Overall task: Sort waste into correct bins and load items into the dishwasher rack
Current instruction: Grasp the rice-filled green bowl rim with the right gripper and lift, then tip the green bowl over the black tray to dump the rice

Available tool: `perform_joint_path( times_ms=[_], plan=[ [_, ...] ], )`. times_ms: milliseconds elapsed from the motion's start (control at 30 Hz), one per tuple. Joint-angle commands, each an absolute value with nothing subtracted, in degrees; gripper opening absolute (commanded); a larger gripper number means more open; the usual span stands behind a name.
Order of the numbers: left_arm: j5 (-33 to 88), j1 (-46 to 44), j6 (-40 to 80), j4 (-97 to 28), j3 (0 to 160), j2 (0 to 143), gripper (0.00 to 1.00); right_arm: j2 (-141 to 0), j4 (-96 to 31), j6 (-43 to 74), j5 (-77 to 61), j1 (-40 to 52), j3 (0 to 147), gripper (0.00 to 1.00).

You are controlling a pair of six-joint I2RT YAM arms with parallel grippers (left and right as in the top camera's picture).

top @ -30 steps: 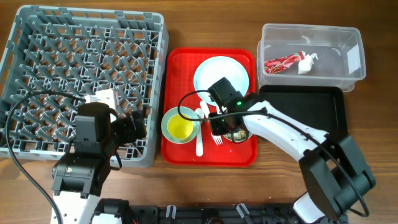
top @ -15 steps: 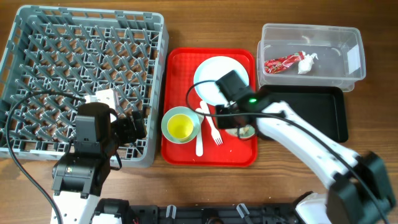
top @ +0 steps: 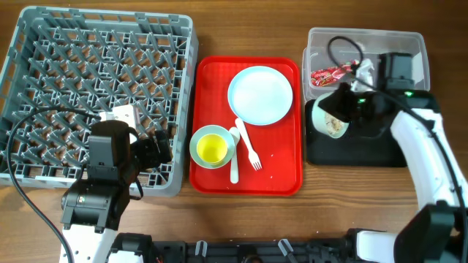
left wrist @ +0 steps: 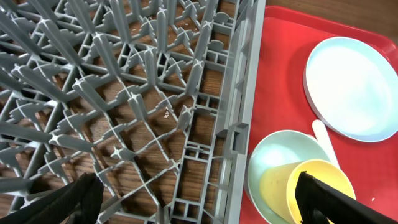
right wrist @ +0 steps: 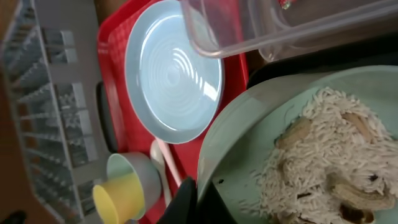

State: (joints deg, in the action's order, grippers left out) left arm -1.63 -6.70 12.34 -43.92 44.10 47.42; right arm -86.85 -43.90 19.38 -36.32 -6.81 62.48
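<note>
My right gripper [top: 342, 109] is shut on the rim of a pale mint bowl [top: 327, 121] and holds it tilted over the left end of the black tray [top: 365, 142]. Pale food scraps [right wrist: 323, 168] lie inside the bowl [right wrist: 249, 143], pinched at the rim by my right gripper [right wrist: 200, 198]. The clear tub [top: 395, 55] holds the red wrapper [top: 330, 74] and white napkin [top: 362, 73]. On the red tray [top: 281, 179] are the plate [top: 259, 95], a bowl with yellow inside [top: 213, 146], spoon [top: 234, 157] and fork [top: 250, 150]. My left gripper [top: 157, 150] is open over the grey rack [top: 102, 66].
In the left wrist view, my open left gripper [left wrist: 199, 208] hangs over the rack's right wall [left wrist: 239, 118], with the plate [left wrist: 354, 87] and yellow-inside bowl [left wrist: 286, 174] to its right. The clear tub's corner [right wrist: 280, 25] overhangs the plate [right wrist: 174, 68] in the right wrist view.
My right gripper has lifted the bowl of scraps off the red tray and carried it right, over the black tray, now tilted. The left arm has not moved.
</note>
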Motion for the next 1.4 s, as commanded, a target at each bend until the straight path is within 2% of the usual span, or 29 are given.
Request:
perform_joint_path(
  times_ms=[0,167,400,533,800,900,1067,1367],
  plan=[
    [-1.1,-6.9,12.9,-43.8,45.2,47.3,1.00,-90.5,-41.8,15.0,-51.4,-11.3,59.4,0.04],
    [-1.1,-6.9,12.9,-43.8,45.2,47.3,1.00,-94.3,-33.2,16.2,-68.6,-17.5,53.6,0.05],
    [-1.1,-6.9,12.9,-43.8,45.2,47.3,1.00,-94.5,-27.3,21.9,-77.3,-22.9,49.6,0.04],
    [-1.1,-6.9,12.9,-43.8,45.2,47.3,1.00,-94.5,-26.8,26.2,-78.7,-25.6,49.5,0.04],
    [-1.1,-6.9,12.9,-43.8,45.2,47.3,1.00,-94.5,-22.3,42.4,-78.8,-28.3,49.4,0.04],
    [-1.1,-6.9,12.9,-43.8,45.2,47.3,1.00,-94.5,-19.2,41.6,-80.8,-28.6,49.4,0.04],
    [-1.1,-6.9,12.9,-43.8,45.2,47.3,1.00,-94.5,-14.6,37.5,-92.8,-28.6,49.4,0.04],
    [-1.1,-6.9,12.9,-43.8,45.2,47.3,1.00,-94.5,-14.1,36.0,-92.7,-28.6,49.4,0.04]
  ],
)
